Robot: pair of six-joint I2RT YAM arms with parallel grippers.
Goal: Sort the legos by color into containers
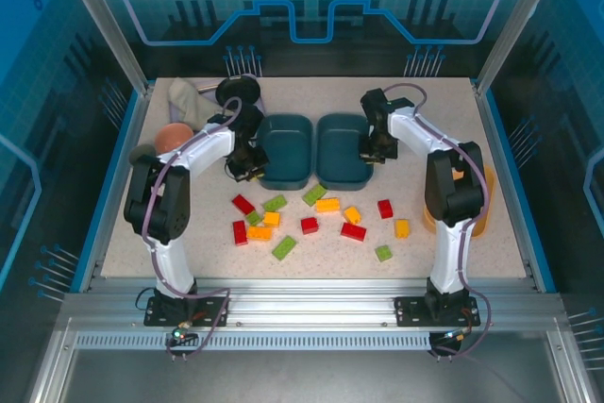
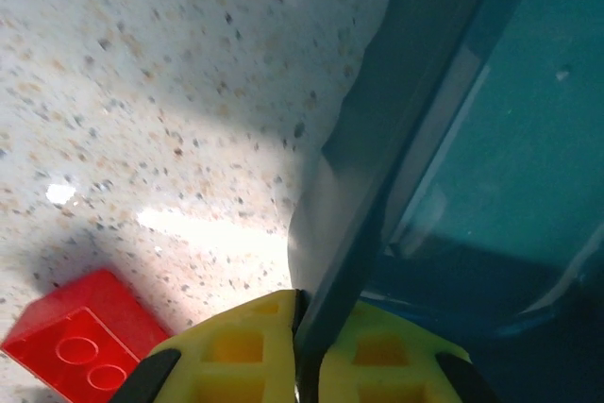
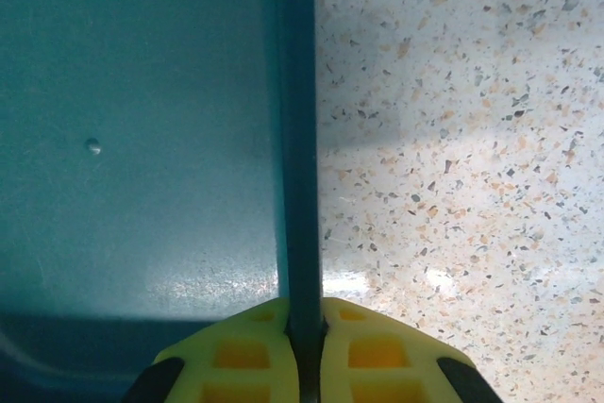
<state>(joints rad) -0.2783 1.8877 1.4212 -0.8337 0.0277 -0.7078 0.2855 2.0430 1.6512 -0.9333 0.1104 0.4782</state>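
Teal plastic holds the middle of a speckled desk point(image 1: 444, 101). Seen from above, two dark tubs sit side by side there, almost touching. The left teal tub point(image 1: 286, 150) and the right teal tub point(image 1: 344, 150) are both empty.

The left gripper point(image 1: 247, 161) is at the 9 o'clock edge of the left teal tub. Its jaws are narrowed onto that tub's side wall. In the left wrist view the thin wall runs up between two yellow fingers point(image 2: 236, 356), with the tub's inside at 3 o'clock and bare desk at 9 o'clock. A red lego point(image 2: 80, 346) lies on the desk at 7 o'clock in that view, just beside the fingers.

The right gripper point(image 1: 371, 150) mirrors this at the 3 o'clock edge of the right teal tub. Its jaws are pinched narrow on that tub's wall. In the right wrist view the wall stands straight up between the yellow fingers.

The legos point(image 1: 310, 225) are scattered loose on the desk at 6 o'clock of the two teal tubs. They are red, green and yellow-orange bricks, and none is in a tub.

A yellow-orange tub point(image 1: 483, 214) sits at the 3 o'clock side of the desk, partly hidden behind the right arm.

At 10 o'clock are a pink bowl point(image 1: 173, 136) and a grey cloth point(image 1: 189, 101). A black pan point(image 1: 241, 90) sits at 11 o'clock.
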